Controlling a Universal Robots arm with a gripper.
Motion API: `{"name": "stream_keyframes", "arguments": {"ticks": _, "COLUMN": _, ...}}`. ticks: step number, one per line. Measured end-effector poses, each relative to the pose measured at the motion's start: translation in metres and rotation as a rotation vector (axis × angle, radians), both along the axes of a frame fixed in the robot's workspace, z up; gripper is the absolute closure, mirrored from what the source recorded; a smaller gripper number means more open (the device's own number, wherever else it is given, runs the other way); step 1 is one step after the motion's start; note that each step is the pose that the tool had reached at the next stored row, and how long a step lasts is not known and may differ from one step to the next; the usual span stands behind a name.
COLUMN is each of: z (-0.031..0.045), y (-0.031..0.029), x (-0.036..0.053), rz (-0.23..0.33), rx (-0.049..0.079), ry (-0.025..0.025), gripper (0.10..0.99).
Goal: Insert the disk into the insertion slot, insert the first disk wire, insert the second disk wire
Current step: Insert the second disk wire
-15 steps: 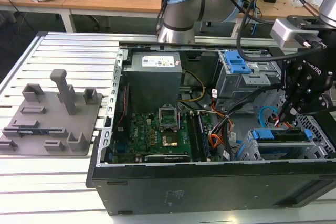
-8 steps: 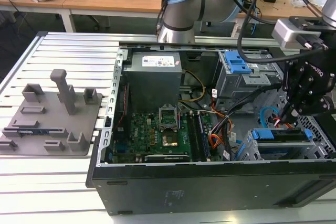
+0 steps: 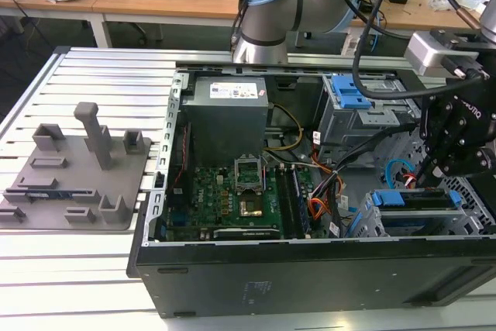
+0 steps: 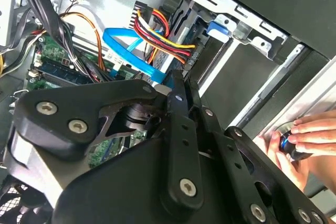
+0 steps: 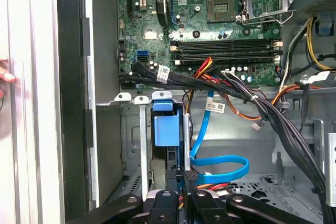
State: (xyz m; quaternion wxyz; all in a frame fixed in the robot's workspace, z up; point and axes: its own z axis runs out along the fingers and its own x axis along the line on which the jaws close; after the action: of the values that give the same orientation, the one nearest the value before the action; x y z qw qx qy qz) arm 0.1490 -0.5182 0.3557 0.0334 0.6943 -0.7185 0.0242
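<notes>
Pincer (image 3: 428, 178) is down inside the open PC case (image 3: 232, 269) at the exterior view's right, its fingers (image 5: 190, 182) clenched on the plug end of a blue flat cable, poised right at the rear end of the disk (image 5: 168, 129). The disk in its blue carrier is already seated in the insertion slot (image 3: 364, 226), long axis running straight down from the pincer into the bay, so the connector lines up with that axis. The blue flat cable (image 5: 220, 163) loops just beside, and a person's hands hold a round dark object beyond the case's edge.
</notes>
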Motion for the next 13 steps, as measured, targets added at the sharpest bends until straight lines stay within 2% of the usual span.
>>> {"name": "stream_keyframes", "arguments": {"ticks": 13, "z": -0.0035, "y": -0.0010, "x": 0.0020, "rz": 0.000, "rx": 0.000, "ry": 0.0000, "gripper": 0.925}}
